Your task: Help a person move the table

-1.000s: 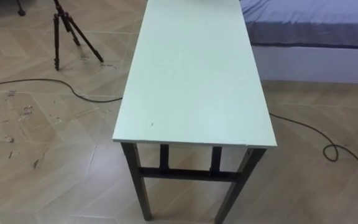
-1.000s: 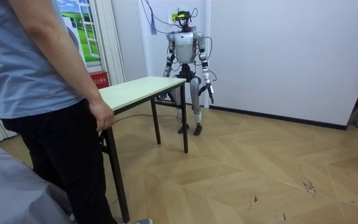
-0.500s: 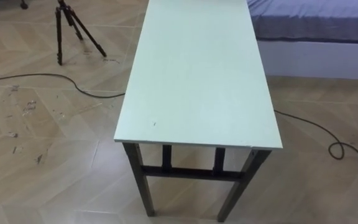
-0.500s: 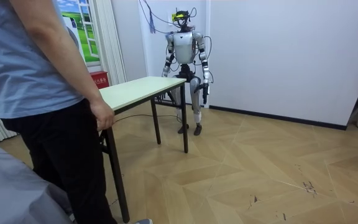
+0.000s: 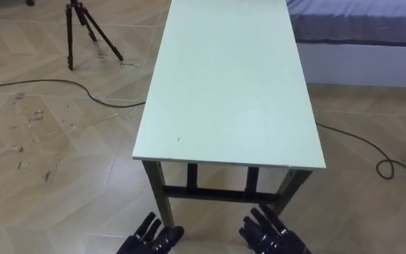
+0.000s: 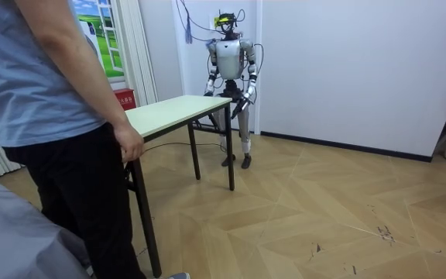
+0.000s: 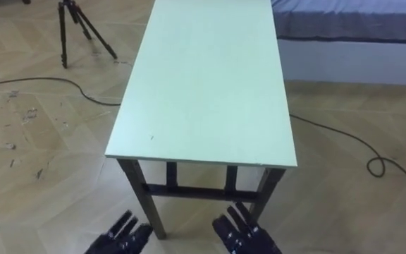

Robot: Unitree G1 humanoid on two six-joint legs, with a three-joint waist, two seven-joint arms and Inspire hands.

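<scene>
Left hand (image 5: pixel 150 238) and right hand (image 5: pixel 273 233): fingers straight and spread, holding nothing, low before the near end of the tabletop (image 5: pixel 231 85), not touching it. Robot stands at that end. Person (image 6: pixel 53 116) has a hand at the far end.

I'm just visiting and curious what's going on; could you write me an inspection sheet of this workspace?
Surface: table, pale top, one small speck.
Job's things: table on dark legs; person at its far end, hand by the edge.
Clutter: nothing seen.
Robot hands: left robot hand and right robot hand open, low before the near end, not on it.
Cables: dark cable on the floor.
Surroundings: tripod, bed, wood floor.
</scene>
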